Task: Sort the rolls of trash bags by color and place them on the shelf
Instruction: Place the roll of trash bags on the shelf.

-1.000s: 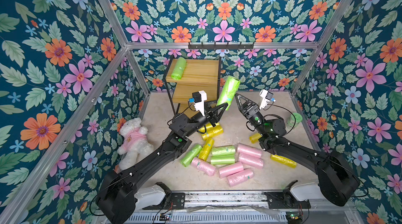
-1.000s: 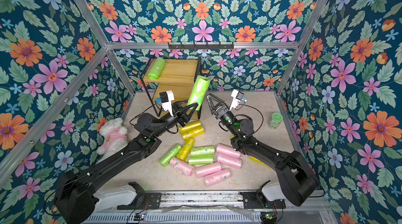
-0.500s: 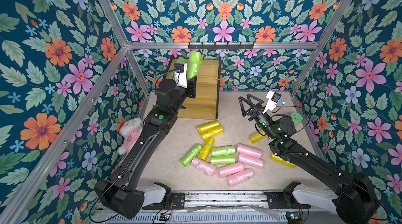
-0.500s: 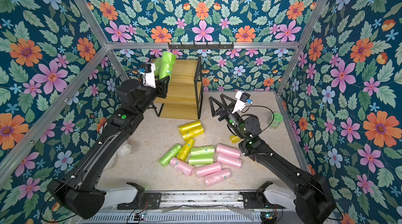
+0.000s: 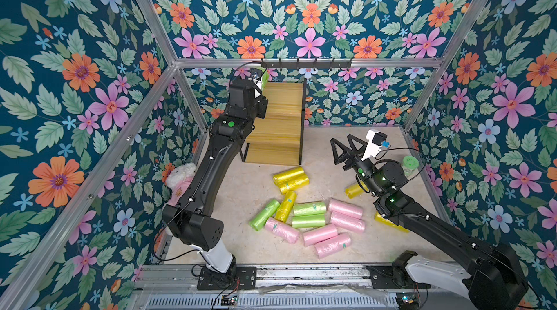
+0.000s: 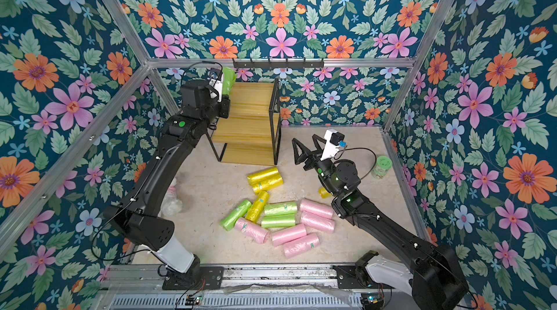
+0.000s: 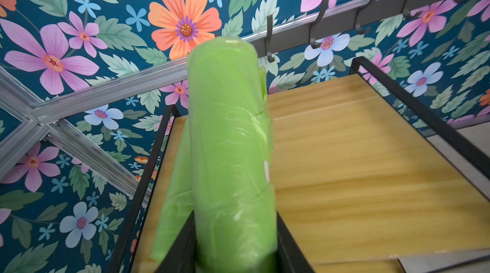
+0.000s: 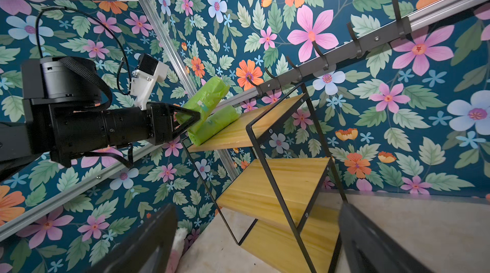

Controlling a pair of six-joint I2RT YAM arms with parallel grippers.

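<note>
The green roll (image 7: 230,152) is clamped between the left fingers (image 7: 180,247). It hangs over the left rear corner of the top board of the shelf (image 5: 280,118), in the upper centre of the frame in both top views. In the right wrist view it tilts, its free end raised toward the hook rail (image 8: 331,59). Below it a 2nd green roll (image 8: 214,125) lies on that board, at the edge nearest the left arm. Whether the 2 touch I cannot tell.

The other 13 rolls lie on the desk (image 5: 241,179), in the lower centre of the top views: 3 green rolls (image 5: 309,208), 5 pink rolls (image 5: 345,208) and 5 yellow rolls (image 5: 291,174). 2 yellow ones lie side by side just in front of the shelf, and 1 leans among the green ones. 1 more sits under the right wrist, and 1 is half hidden beneath the right arm.

The right fingers (image 8: 376,247) are spread wide apart and hold nothing. They are raised above the desk right of centre and point toward the shelf. A jar (image 5: 410,165) stands at the right edge of the desk near that arm. A plush toy (image 5: 180,179) sits against the left wall, partly behind the left arm.
</note>
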